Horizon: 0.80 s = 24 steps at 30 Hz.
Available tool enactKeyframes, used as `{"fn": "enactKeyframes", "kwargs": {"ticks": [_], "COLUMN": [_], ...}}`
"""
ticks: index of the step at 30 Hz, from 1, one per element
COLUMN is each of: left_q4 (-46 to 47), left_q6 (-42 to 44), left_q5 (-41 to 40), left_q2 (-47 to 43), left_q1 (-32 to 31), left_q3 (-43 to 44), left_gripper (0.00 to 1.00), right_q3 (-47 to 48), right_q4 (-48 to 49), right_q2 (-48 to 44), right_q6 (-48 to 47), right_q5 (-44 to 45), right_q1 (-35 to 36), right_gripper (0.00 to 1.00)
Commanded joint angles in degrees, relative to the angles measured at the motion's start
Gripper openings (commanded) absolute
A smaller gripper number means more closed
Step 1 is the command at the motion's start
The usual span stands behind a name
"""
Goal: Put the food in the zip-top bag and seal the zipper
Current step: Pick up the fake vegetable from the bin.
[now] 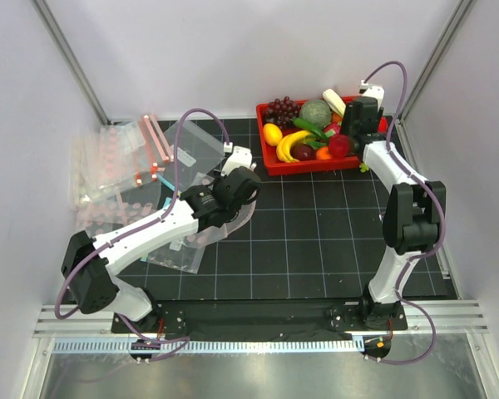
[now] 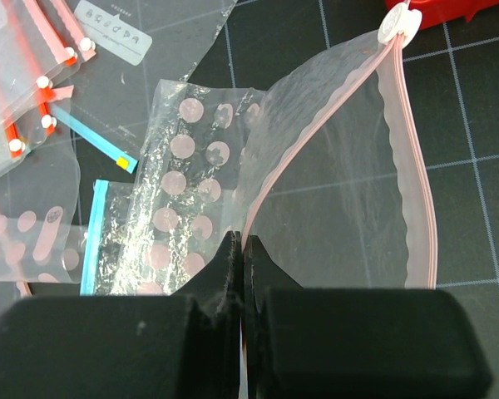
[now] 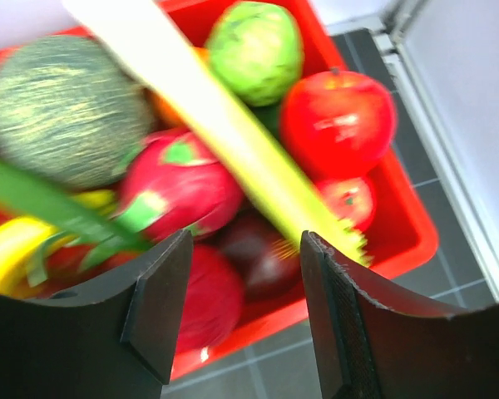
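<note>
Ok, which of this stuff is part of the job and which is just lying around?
Job:
zip-top bag, its zipper, celery stalk, red apple, lemon.

Lying about:
banana, purple grapes, spare bags, red tray.

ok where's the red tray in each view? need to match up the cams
Top external: red tray at back right, full of toy produce.
Left wrist: only a sliver of the tray, at the top right edge.
Right wrist: the tray fills most of the picture, seen close from above.
Shared landmark: the black grid mat under it shows in all three views.
</note>
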Motion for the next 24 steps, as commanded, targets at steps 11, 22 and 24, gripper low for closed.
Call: {"fn": "enactKeyframes", "kwargs": {"ticks": [11, 22, 24], "left_q4": [0.06, -0.55, -0.38], "left_q6": [-0.42, -0.34, -0.34], "left_q5": [0.47, -0.06, -0.06], "left_q2": [-0.53, -0.79, -0.97], "left_q1": [-0.38, -0.64, -0.73], "left_q3": [1.05, 1.05, 1.05], "left_gripper": [0.00, 0.00, 0.00], "right_q3": [12.00, 9.74, 6.75], "right_q4": [-2.14, 0.73, 2.94], "right_q2": [13.78, 9.68, 8.09], "right_q6": [-5.60, -6.13, -7.53], "right_q5": [-6.16, -11.33, -11.34], "right_q1": [-4.27, -4.36, -4.36], "right_gripper": [0.68, 0.20, 0.18]}}
